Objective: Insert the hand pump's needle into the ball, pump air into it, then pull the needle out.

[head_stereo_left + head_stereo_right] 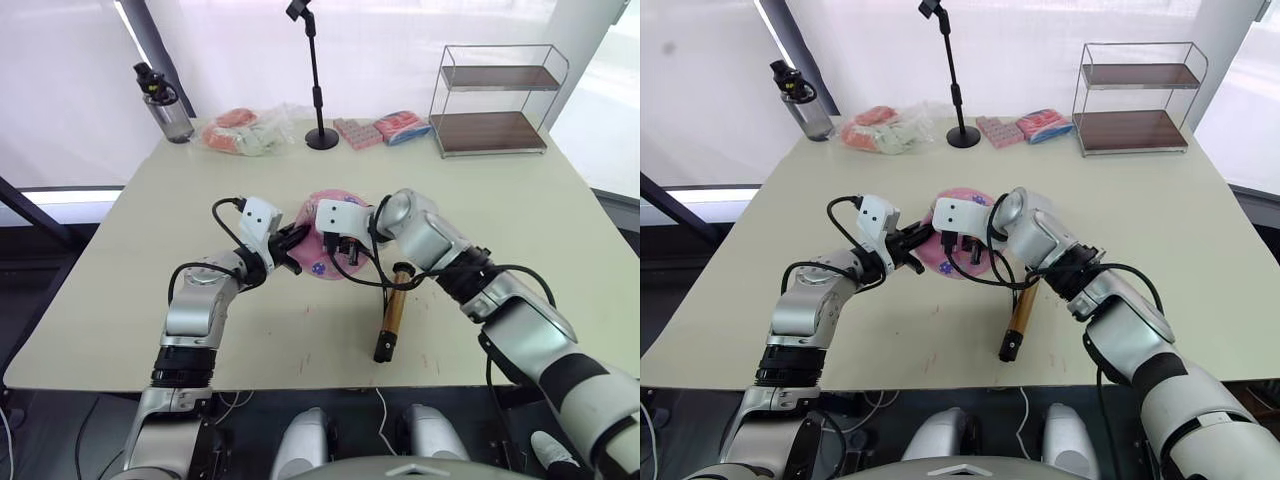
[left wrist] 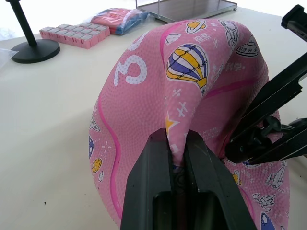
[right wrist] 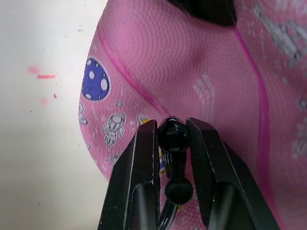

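Ball (image 2: 158,120), pink, limp and half-flat on the table (image 1: 560,220), folds easily: left hand (image 2: 178,158) pinches a soft crease. Right hand (image 3: 172,139) clamps the needle's black fitting (image 3: 172,135) against the rubber; the stiff hand pump (image 1: 391,320) lies beside.

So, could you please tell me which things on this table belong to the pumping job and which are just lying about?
In the job:
- pink ball, pinched by the left gripper
- hand pump, lying on the table
- hose's needle fitting, held by the right gripper

Lying about:
- water bottle
- black stand
- wire shelf
- snack packets
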Controlling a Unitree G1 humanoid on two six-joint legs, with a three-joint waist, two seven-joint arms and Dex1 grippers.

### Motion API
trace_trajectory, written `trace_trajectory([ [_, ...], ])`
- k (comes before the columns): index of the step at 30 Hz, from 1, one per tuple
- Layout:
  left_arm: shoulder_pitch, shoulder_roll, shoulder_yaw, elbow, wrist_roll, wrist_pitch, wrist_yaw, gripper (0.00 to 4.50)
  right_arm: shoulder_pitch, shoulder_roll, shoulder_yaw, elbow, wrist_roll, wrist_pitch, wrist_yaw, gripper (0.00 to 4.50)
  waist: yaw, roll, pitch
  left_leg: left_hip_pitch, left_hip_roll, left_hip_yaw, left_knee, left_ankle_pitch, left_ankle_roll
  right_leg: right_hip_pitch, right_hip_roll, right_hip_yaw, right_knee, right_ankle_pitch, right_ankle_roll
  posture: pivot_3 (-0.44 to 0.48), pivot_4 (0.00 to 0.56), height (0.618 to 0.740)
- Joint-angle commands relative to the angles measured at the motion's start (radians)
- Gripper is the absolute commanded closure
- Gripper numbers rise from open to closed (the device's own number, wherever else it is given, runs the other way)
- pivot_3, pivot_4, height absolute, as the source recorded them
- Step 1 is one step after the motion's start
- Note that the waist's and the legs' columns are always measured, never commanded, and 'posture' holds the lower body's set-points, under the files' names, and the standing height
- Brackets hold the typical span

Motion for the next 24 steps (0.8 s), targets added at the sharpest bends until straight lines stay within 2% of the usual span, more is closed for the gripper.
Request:
trace_trajectory([
  [1, 0.033, -0.019, -0.066, 0.017, -0.008, 0.040, -0.032, 4.50, 0.054, 0.007, 0.053, 0.155, -0.058, -0.004, -0.037, 4.11, 0.000, 0.001, 0.000, 0.000, 0.000, 0.000, 0.000, 0.000, 0.000, 0.000, -0.001, 0.000, 0.000, 0.000, 0.000, 0.000, 0.150, 0.736],
  [10, 0.041, -0.013, -0.062, 0.014, -0.012, 0.041, -0.029, 4.50, 0.057, 0.017, 0.072, 0.247, -0.099, -0.067, -0.049, 4.11, 0.007, 0.003, 0.000, -0.002, -0.004, -0.003, -0.003, -0.002, -0.004, 0.001, -0.009, 0.000, -0.006, 0.000, 0.000, 0.000, 0.150, 0.736],
  [17, 0.047, -0.005, -0.061, 0.019, -0.011, 0.036, -0.032, 4.50, 0.052, -0.033, 0.059, 0.179, -0.116, -0.067, -0.035, 4.11, 0.007, 0.005, 0.000, -0.002, -0.004, -0.004, -0.008, -0.002, -0.005, 0.001, -0.010, 0.000, -0.008, 0.000, 0.000, 0.000, 0.150, 0.736],
  [24, 0.038, -0.001, -0.065, 0.037, -0.012, 0.026, -0.035, 4.50, 0.061, -0.105, 0.034, 0.026, -0.100, -0.014, 0.014, 4.11, 0.024, 0.008, 0.003, -0.006, -0.004, -0.004, -0.009, -0.003, -0.005, -0.002, -0.012, -0.001, -0.012, 0.000, -0.001, 0.000, 0.150, 0.736],
])
